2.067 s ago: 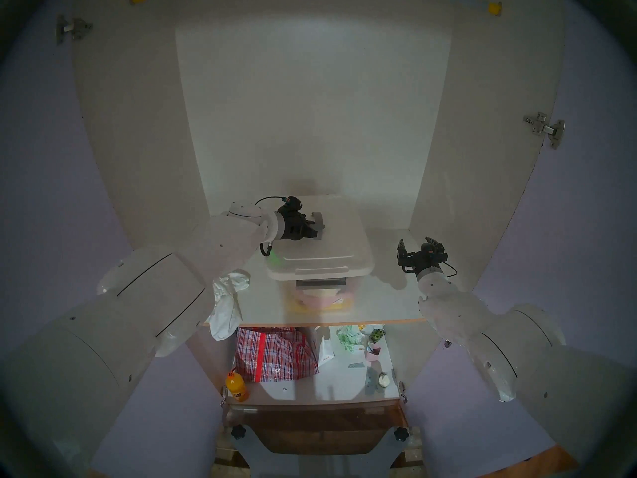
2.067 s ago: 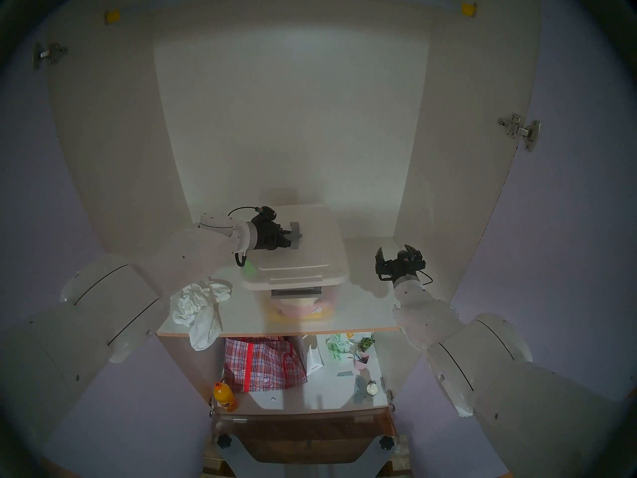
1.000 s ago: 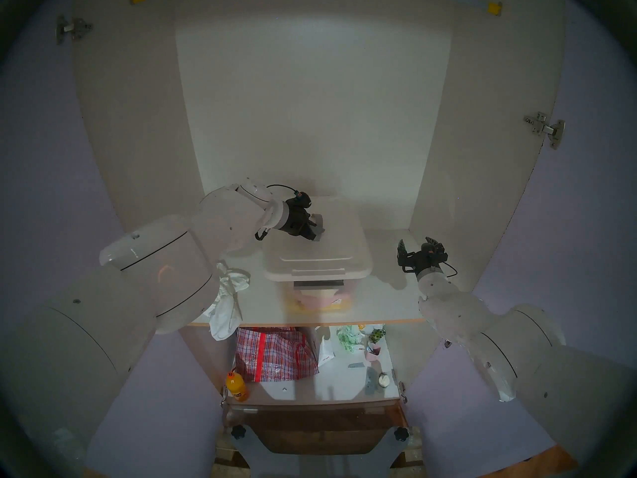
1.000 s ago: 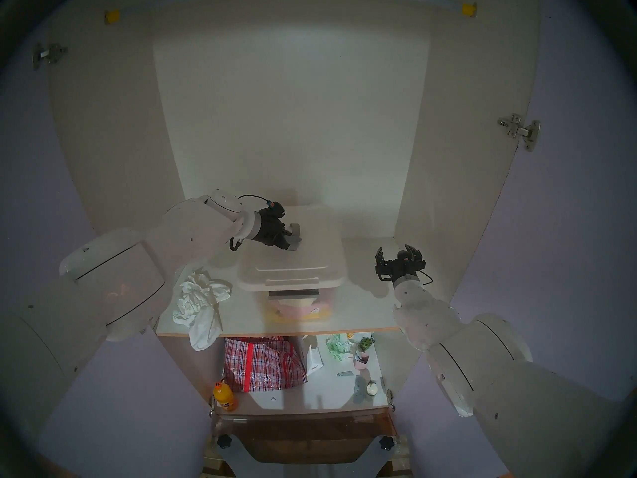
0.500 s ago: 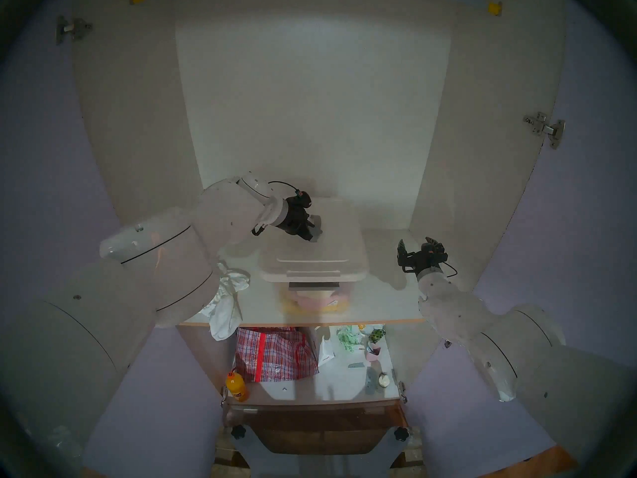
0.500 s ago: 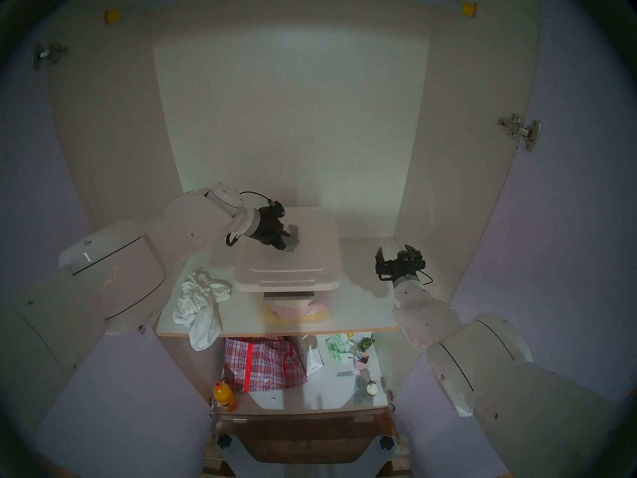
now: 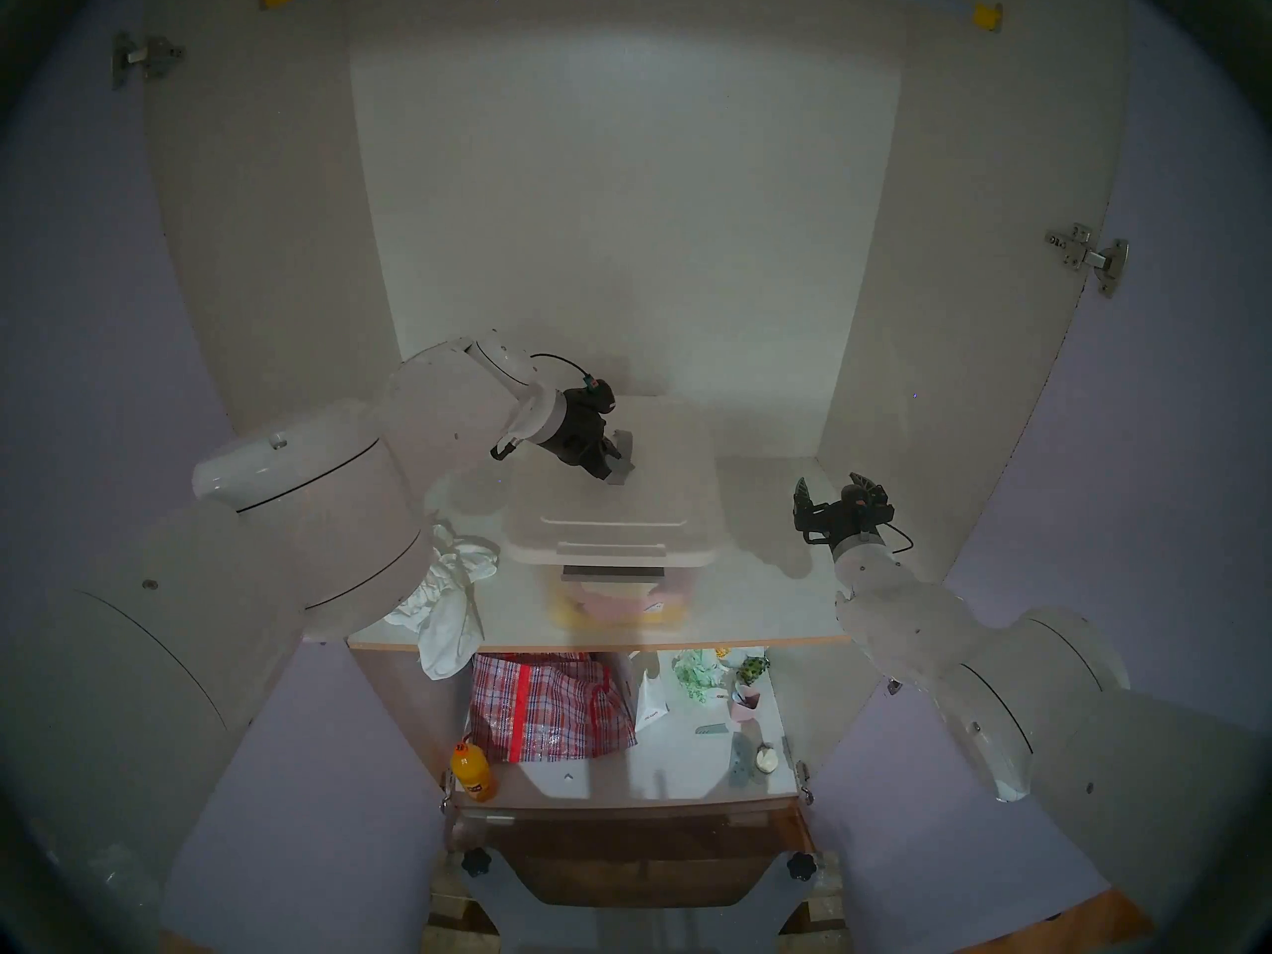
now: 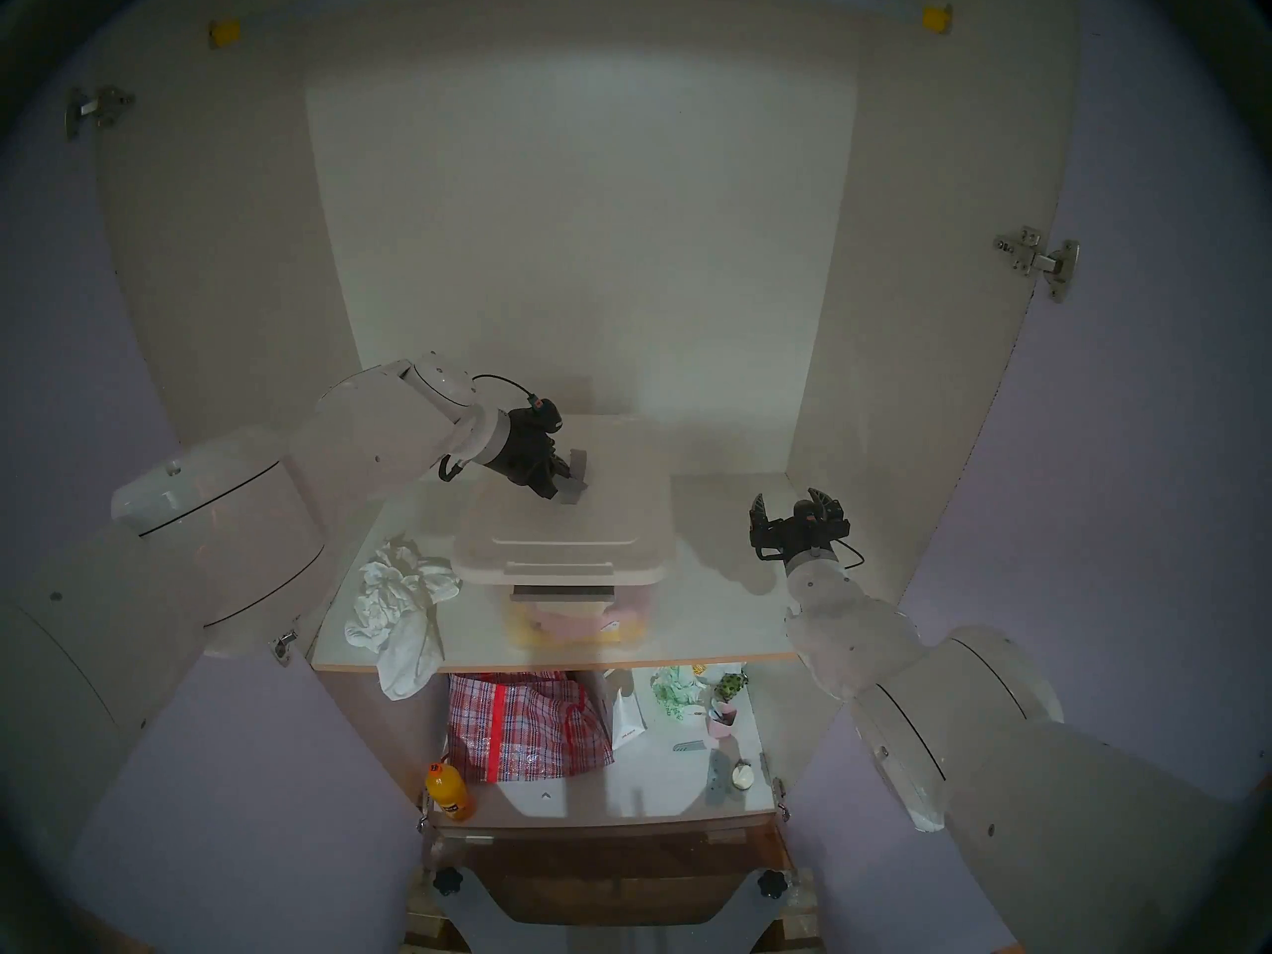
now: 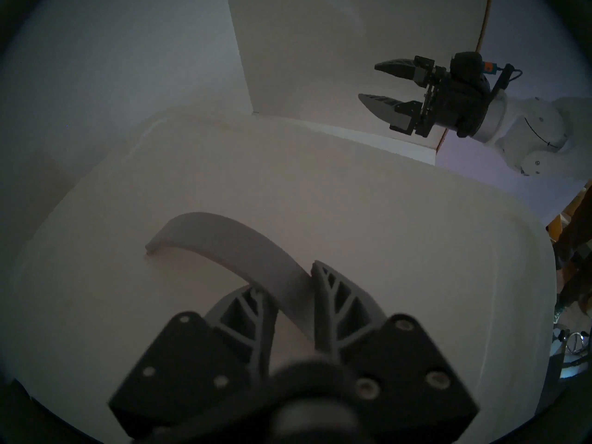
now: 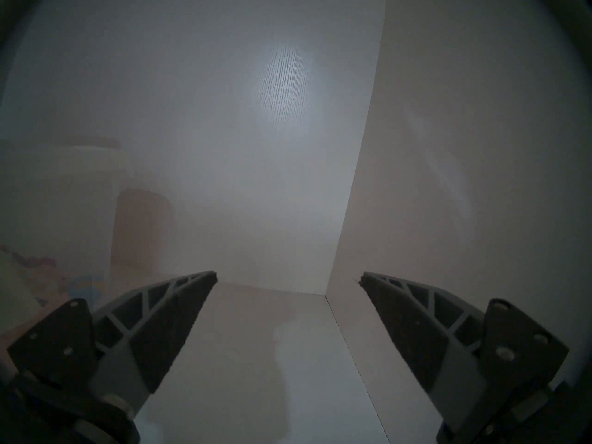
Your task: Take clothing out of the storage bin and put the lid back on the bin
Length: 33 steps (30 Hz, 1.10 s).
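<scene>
1. Up on the shelf (image 7: 757,608), the bin (image 7: 619,598) stands near the middle, and everything below is placed against it.
2. The lid (image 7: 661,491) sits over the bin's top, its rim overhanging the clear front wall above the grey front handle (image 7: 612,572); whether it is seated all round cannot be told.
3. Behind the bin, the lid's back edge lies close to the cupboard's rear wall (image 7: 619,209), with little room there.
4. To the right of the bin, bare shelf runs to the side wall (image 7: 888,354), and the right gripper (image 7: 826,495) hangs in that space, well apart from the lid.
5. To the left of the bin, the white garment (image 7: 451,594) lies crumpled just beside the lid's corner, one end drooping over the shelf's front edge.
6. In front of the bin, a narrow strip of shelf stays bare up to the edge.
7. The left gripper (image 9: 288,283) reaches over the lid's centre; its fingers (image 9: 333,292) are partly open and still opening, letting go of the grey lid handle (image 9: 230,238), which arches up between them.
8. The right gripper's fingers (image 10: 179,305) are spread wide with nothing between them, pointing at the rear corner.
9. Below the bin's shelf, a red-checked bag (image 7: 550,708) and an orange bottle (image 7: 472,772) sit on the lower shelf.
</scene>
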Each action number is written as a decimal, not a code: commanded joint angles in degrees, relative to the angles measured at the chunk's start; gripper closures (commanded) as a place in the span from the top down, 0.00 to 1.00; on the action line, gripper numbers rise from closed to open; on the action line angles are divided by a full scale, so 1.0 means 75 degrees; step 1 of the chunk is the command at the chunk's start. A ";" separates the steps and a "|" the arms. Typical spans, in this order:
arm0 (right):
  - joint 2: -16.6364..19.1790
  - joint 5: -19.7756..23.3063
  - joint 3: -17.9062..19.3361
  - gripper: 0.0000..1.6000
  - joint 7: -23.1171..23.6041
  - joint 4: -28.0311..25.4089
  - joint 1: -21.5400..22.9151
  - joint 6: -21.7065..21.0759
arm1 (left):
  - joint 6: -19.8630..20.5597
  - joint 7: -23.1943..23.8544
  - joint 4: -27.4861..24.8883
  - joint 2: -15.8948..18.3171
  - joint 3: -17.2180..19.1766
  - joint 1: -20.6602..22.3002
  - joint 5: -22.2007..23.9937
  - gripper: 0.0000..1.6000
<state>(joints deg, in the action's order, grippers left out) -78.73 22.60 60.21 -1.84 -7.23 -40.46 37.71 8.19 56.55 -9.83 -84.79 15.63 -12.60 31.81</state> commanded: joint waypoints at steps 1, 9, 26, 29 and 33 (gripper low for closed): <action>-0.0001 0.0006 0.0015 1.00 -0.0001 -0.0129 0.0201 0.0111 | -0.0097 0.0112 0.0060 0.0030 -0.0050 0.0212 -0.0065 0.00; -0.0002 -0.0002 0.0024 1.00 -0.0001 -0.0128 0.0200 0.0103 | -0.0211 0.0175 0.0114 0.0008 -0.0153 0.0244 -0.0126 0.33; -0.0002 -0.0017 0.0042 1.00 0.0001 -0.0130 0.0199 0.0126 | -0.0590 0.0243 0.0033 -0.0047 -0.0365 0.0525 -0.0211 1.00; -0.0002 -0.0020 0.0045 1.00 0.0002 -0.0130 0.0199 0.0128 | -0.0776 0.0491 -0.0052 0.0017 -0.0358 0.0616 -0.0220 1.00; -0.0002 -0.0026 0.0052 1.00 0.0002 -0.0130 0.0199 0.0129 | -0.0717 0.0670 -0.0118 0.0089 -0.0371 0.0680 -0.0262 1.00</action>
<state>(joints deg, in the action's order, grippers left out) -78.75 22.36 60.48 -1.84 -7.23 -40.47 37.72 3.10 59.41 -9.69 -84.70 12.75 -10.60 29.84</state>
